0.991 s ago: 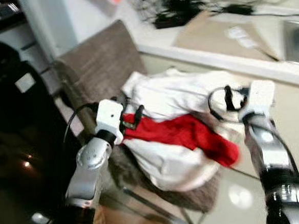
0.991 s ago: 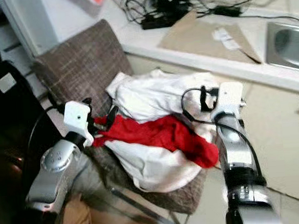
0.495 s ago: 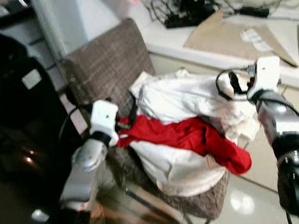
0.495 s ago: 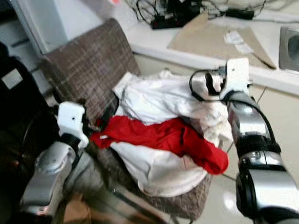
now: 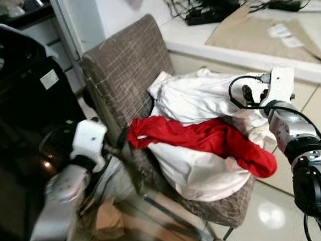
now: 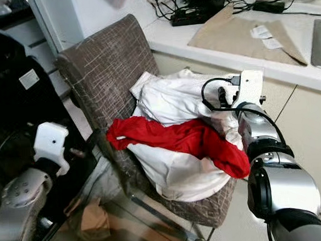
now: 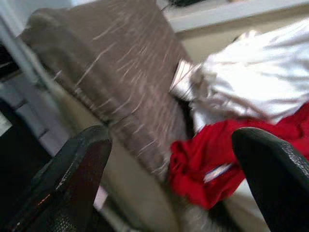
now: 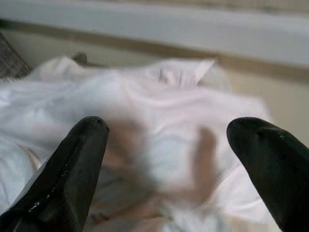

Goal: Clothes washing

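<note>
Clothes lie heaped on the seat of a brown woven chair [image 6: 99, 64]: a crumpled white garment [image 6: 176, 103] forms the bulk of the pile, and a red garment [image 6: 178, 138] is draped across it from the seat's front-left edge to the right, where its end hangs over the white cloth. The chair stands just beside a pale table [image 6: 199, 38] carrying black cables and a sheet of cardboard [image 6: 242, 29]. A dark appliance [image 5: 11, 109] stands to the robot's left.

Left end effector [image 7: 183, 159]: fingers [image 7: 72, 179] spread apart, gripping nothing, pointed at the bunched end of the red garment and apart from it. Half a second ago it sat against that end of the red cloth; now it has drawn back toward the appliance and the cloth rests on the chair. Right end effector [image 8: 166, 159]: fingers [image 8: 67, 169] likewise apart and empty, hovering just over the white garment on the table side of the pile, much as before. The camera has shifted as well, so the chair appears more fully in view.
</note>
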Available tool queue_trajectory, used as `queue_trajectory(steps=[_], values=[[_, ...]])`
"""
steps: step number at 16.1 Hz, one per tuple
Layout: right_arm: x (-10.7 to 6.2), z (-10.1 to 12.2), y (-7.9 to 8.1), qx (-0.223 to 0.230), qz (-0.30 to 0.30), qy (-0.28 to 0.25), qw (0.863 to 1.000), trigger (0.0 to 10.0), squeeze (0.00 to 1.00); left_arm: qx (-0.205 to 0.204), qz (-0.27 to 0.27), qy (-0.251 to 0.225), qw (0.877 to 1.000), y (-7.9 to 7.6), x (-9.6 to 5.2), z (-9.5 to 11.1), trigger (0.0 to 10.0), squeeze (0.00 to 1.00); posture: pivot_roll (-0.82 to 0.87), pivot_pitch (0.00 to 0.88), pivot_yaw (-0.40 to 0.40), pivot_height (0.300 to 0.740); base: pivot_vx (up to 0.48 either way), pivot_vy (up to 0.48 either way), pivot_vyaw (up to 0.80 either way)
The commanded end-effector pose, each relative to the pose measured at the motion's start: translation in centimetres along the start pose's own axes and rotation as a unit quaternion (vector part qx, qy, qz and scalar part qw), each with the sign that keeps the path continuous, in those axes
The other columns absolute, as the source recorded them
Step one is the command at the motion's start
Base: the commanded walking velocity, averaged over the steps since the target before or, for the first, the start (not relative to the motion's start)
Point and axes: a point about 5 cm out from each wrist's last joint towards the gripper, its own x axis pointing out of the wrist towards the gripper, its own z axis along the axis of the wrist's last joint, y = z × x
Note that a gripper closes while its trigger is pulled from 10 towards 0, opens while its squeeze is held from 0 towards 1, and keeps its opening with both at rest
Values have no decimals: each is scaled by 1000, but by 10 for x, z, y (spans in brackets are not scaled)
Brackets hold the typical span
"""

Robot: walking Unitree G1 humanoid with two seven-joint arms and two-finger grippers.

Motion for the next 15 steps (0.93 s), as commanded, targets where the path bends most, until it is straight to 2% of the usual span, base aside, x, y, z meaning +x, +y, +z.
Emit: queue_trajectory(steps=[1, 2, 5, 6, 7, 10, 13, 15], values=[[2, 6, 10, -1, 5, -5, 1000, 10000, 0, 0, 3, 4, 1000, 4, -6, 4, 10000, 0, 115, 150, 84, 727, 0, 0, 0], [2, 2, 12, -5, 6, 3, 1000, 10000, 0, 1, 4, 5, 1000, 4, -10, 5, 10000, 0, 129, 157, 82, 727, 0, 0, 0], [-5, -39, 26, -41, 36, 91, 994, 10000, 0, -5, 18, 29, 999, 0, -30, 5, 10000, 0, 180, 193, 60, 727, 0, 0, 0], [-7, -47, 28, -49, 38, 105, 993, 3882, 0, -8, 22, 32, 999, 0, -35, 5, 10000, 0, 195, 199, 51, 727, 0, 0, 0], [-10, -56, 35, -49, 52, 122, 990, 0, 0, -7, 25, 35, 999, -1, -41, 6, 10000, 0, 209, 209, 42, 727, 0, 0, 0], [-12, -61, 46, -31, 62, 123, 990, 0, 0, -11, 33, 44, 998, -2, -44, 6, 10000, 0, 207, 214, 36, 727, 0, 0, 0], [-12, -62, 44, -24, 43, 116, 992, 0, 0, -11, 32, 45, 998, -3, -42, 7, 10000, 0, 191, 204, 31, 727, 0, 0, 0], [-11, -54, 52, -43, 44, 69, 996, 0, 0, -12, 32, 40, 999, -4, -35, 8, 10000, 0, 162, 178, 24, 727, 0, 0, 0]])
